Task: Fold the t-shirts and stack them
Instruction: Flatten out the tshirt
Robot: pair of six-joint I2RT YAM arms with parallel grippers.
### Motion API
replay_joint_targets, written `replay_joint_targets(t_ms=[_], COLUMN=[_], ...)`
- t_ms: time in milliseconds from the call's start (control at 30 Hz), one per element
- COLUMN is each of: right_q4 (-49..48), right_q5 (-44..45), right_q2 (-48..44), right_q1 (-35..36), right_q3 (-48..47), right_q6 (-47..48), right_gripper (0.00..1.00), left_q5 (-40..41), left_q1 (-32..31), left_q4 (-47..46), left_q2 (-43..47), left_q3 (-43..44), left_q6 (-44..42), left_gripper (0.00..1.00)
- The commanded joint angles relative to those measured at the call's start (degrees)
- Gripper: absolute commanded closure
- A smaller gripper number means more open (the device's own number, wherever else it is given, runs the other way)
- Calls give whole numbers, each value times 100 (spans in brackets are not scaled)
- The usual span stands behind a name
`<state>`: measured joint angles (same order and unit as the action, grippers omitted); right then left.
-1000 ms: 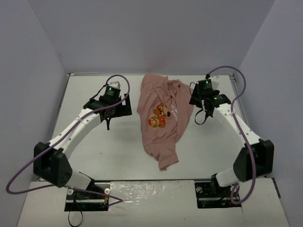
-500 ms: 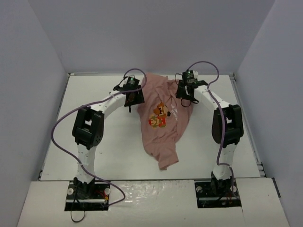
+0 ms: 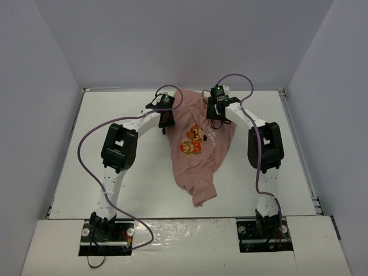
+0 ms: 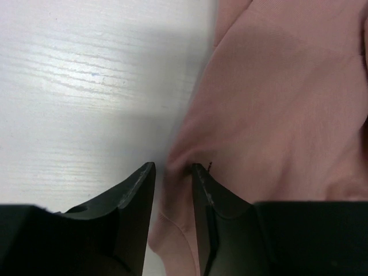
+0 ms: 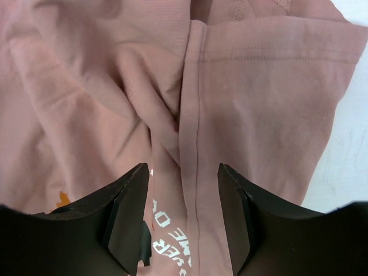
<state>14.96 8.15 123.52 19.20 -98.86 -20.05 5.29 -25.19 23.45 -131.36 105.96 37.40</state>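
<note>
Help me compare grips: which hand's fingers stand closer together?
The left hand: a narrow gap, the edge of the shirt bunched in it. The right hand gapes wider.

White table (image 3: 155, 172), crumpled dusty-pink t-shirt (image 3: 198, 167) lying on its middle, print facing up

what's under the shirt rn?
Only white table shows around the shirt. Anything beneath is covered by the fabric, in the wrist views too.

White table (image 3: 115, 123) w/ faint wood grain, soft glare patches. Pale grey-lavender back wall (image 3: 184, 40), L wall (image 3: 29, 115) & R wall (image 3: 339, 115) box it in on 3 sides. Glossy white board (image 3: 190, 236) along near edge. Light even, diffuse.
</note>
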Motion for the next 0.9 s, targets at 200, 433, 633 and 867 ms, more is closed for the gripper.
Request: replay_joint_targets(t_ms=[200,433,633,867], right_q4=[-212,-239,-239,-213], right_q5=[310,738,1434,1435], right_q2=[359,-19,-1826,-3882], right_q1=[-27,-71,-219,-338], right_q3=[-262,-107,1170,3195], right_q6=[-102,-46,-298,-845], right_gripper=[69,100,100,95], left_q5=[149,420,824,886], left_q1=[-24,296,787,1265], left_q4=[97,291,524,716], left_q2=[-98,198,317,-88], left_q3=[325,381,780,1721], left_q6=[-245,-707,-1493,-2052], left_gripper=[100,100,100,100])
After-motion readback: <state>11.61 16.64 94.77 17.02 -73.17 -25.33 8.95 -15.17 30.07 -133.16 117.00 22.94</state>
